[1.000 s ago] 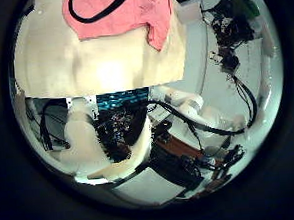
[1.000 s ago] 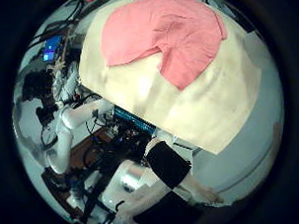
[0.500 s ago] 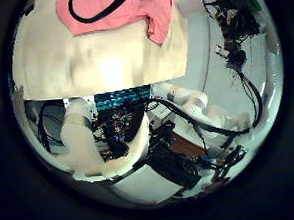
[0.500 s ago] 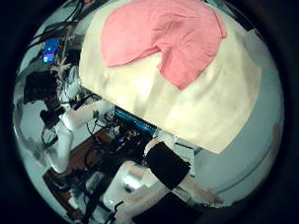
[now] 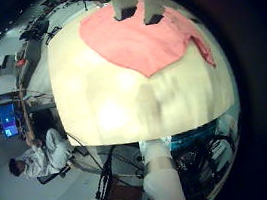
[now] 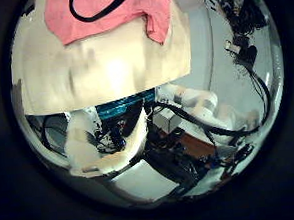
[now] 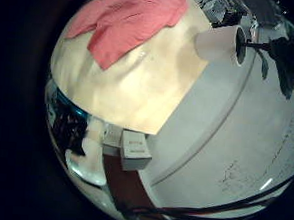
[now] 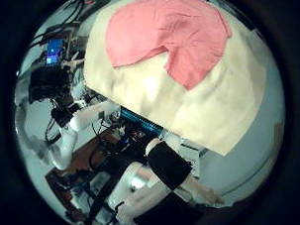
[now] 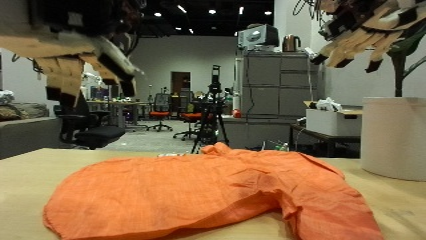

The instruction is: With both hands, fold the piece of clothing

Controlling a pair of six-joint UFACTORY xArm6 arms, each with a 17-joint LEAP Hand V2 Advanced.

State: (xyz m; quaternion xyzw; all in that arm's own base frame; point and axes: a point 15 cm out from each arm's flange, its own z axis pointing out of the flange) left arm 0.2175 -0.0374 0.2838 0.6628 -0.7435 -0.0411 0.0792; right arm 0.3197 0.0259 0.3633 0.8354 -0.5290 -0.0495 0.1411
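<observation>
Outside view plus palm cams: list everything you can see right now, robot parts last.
piece of clothing: one, orange, spread on the table, no hand touching it.
table: one, light tan top, under the clothing.
white pot: one, beside the table's far corner, holding a plant.
left hand: one, raised above the table, fingers relaxed, holding nothing.
right hand: one, raised above the table near the pot, fingers relaxed, holding nothing.

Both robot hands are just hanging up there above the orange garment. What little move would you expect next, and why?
Probably both lower toward the cloth's edges. The left robot hand and right robot hand hover high with relaxed fingers, holding nothing, while the orange garment lies spread and unfolded on the table.
</observation>
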